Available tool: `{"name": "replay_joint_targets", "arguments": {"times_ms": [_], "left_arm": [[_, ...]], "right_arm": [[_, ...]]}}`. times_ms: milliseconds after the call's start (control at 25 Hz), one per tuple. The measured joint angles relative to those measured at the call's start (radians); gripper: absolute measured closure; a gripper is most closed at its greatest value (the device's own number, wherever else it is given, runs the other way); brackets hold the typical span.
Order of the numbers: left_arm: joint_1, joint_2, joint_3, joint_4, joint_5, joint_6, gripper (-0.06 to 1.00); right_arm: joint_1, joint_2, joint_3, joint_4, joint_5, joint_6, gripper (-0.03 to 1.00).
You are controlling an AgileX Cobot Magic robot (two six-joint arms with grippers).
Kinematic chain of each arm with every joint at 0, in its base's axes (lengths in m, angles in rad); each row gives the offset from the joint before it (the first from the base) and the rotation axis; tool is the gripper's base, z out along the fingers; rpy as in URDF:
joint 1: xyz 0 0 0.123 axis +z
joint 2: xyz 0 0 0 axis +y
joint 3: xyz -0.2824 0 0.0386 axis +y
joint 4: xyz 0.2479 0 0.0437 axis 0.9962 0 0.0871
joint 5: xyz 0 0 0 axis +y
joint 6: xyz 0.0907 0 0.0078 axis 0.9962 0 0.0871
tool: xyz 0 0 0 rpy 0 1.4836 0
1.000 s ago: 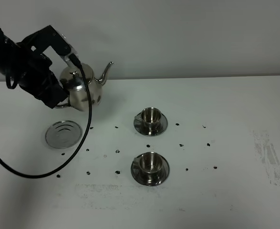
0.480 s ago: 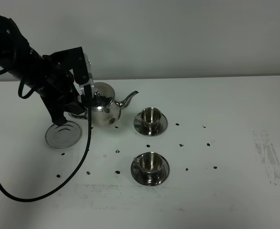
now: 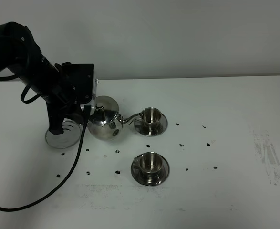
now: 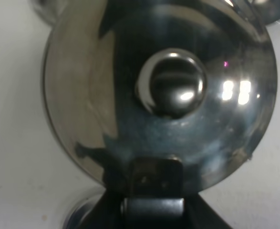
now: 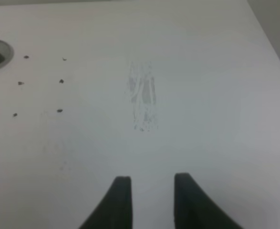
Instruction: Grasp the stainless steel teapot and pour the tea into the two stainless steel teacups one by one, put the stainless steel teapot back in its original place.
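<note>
The stainless steel teapot (image 3: pixel 104 125) hangs tipped to the right, its spout reaching toward the far teacup (image 3: pixel 150 116) on its saucer. My left gripper (image 3: pixel 86 111) is shut on the teapot's loop handle. In the left wrist view the domed lid (image 4: pixel 106 95) and its knob fill the picture, with the gripper (image 4: pixel 152 206) at the handle hinge. The near teacup (image 3: pixel 150 163) stands on its saucer in front. The original place, a flat steel disc (image 3: pixel 62 135), lies bare left of the teapot. My right gripper (image 5: pixel 149 200) holds nothing, hovering over the bare table.
Dark specks (image 3: pixel 117 151) are scattered on the white table around the cups. A scuffed patch (image 3: pixel 268 155) marks the right side. The left arm's black cable (image 3: pixel 58 183) loops low over the table in front of the disc.
The left arm carried the teapot down and to the right, from behind the disc to beside the far cup, and tipped its spout toward that cup. The right gripper has not changed.
</note>
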Motion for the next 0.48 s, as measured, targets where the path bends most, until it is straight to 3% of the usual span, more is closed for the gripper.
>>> {"name": "replay_joint_targets", "arguments": {"times_ms": [480], "left_arm": [[-0.058, 0.02, 0.0, 0.143, -0.004, 0.081, 0.72]], "right_arm": [[0.0, 0.0, 0.0, 0.0, 0.0, 0.0, 0.76]]}}
